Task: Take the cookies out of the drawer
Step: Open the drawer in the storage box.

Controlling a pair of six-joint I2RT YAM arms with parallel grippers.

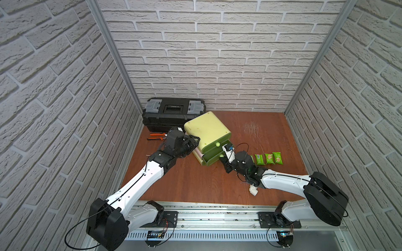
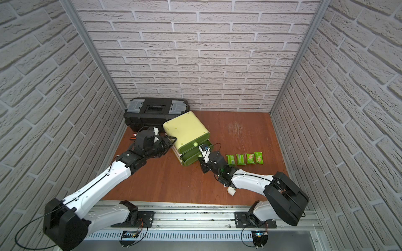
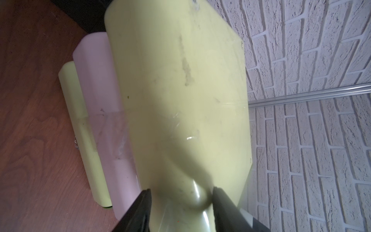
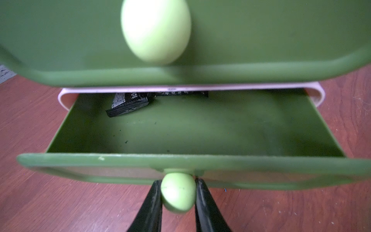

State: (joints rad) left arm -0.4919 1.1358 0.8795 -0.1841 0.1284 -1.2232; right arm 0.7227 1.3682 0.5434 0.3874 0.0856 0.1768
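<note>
Right of drawers (image 1: 207, 134), green cookies (image 1: 268, 158), long axes front-to-back

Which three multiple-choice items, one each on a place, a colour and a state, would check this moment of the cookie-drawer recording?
1. Where do the green packets lie?
A) on the toolbox
B) on top of the drawer unit
C) in a row on the table

2. What colour are the wrapped cookies in the open drawer?
A) black
B) red
C) blue

3. What is the right gripper doing?
A) hanging open over the table
B) shut on the open drawer's knob
C) holding a green packet

Key: 1 C, both top views show four lined up on the wood. 2 A, the right wrist view shows black wrappers at the drawer's back. 3 B, its fingers press the knob from both sides.
</note>
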